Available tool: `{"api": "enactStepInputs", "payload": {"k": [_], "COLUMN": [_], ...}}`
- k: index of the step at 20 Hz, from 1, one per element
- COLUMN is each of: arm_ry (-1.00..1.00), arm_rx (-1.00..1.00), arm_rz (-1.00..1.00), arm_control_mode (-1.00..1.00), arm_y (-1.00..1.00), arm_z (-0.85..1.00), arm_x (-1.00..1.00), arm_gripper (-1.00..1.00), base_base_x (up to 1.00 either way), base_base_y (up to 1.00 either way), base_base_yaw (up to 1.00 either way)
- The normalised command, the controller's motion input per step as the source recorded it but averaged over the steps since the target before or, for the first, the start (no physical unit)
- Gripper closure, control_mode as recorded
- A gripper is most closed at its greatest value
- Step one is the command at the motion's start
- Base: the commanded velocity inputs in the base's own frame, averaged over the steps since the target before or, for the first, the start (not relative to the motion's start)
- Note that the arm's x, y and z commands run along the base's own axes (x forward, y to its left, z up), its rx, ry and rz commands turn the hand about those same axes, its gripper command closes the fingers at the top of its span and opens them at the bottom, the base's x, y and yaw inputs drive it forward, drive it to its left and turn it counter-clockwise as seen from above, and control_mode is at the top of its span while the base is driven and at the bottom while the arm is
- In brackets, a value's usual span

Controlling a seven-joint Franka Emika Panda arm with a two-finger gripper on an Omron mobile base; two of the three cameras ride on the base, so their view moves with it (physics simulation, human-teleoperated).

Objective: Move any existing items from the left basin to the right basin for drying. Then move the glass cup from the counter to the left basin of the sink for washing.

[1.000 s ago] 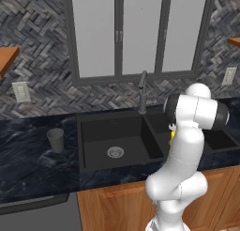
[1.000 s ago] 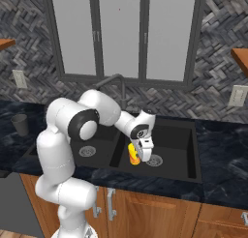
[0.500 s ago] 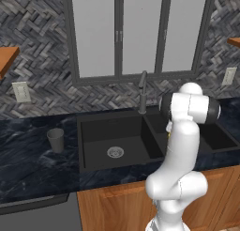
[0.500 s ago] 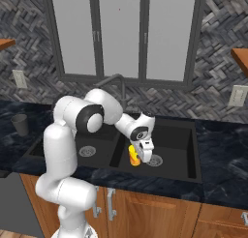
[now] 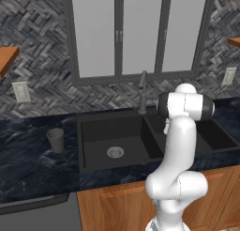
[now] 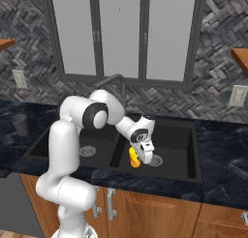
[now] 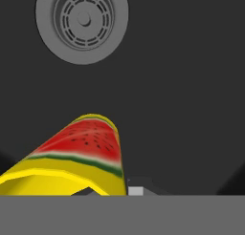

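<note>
Jaws clenched on the yellow cup [image 6: 133, 157], a hollow one with a red watermelon slice printed on its side, held low inside the right basin [image 6: 179, 157] of the sink [image 5: 93, 127], just beside its silver drain [image 6: 154, 160] on the divider side. Hand view looks straight down at the basin floor, drain [image 7: 82, 20] ahead of the yellow cup; can't tell if the cup touches the floor yet. Gripper [image 6: 140, 157] sits between divider and drain. Step in hand looks like the drop-off: lower until the yellow cup rests on the black floor, release cleanly, then lift straight up so the fingers don't drag it or clip the divider or the faucet [image 5: 142, 91]. Probably better to set it off the drain, not on it, so it lies flat. Left basin [image 5: 115, 141] looks bare apart from its own drain. Glass cup [image 5: 56, 140] stands upright on the tabletop [image 5: 28, 159], well apart from the sink on the left-basin side, untouched, next to fetch.
</note>
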Motion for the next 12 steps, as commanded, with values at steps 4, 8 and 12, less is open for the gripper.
{"api": "enactStepInputs", "payload": {"k": [4,8,12], "arm_ry": [0.00,0.00,0.00], "arm_rx": [0.00,0.00,0.00], "arm_rz": [0.04,0.04,0.05], "arm_control_mode": [-1.00,-1.00,-1.00], "arm_y": [0.00,0.00,0.00], "arm_z": [-0.13,-0.09,-0.14], "arm_x": [0.18,0.15,0.16], "arm_gripper": [1.00,1.00,1.00], "base_base_x": [0.00,0.00,0.00], "base_base_y": [0.00,0.00,0.00], "base_base_yaw": [0.00,0.00,0.00]}}
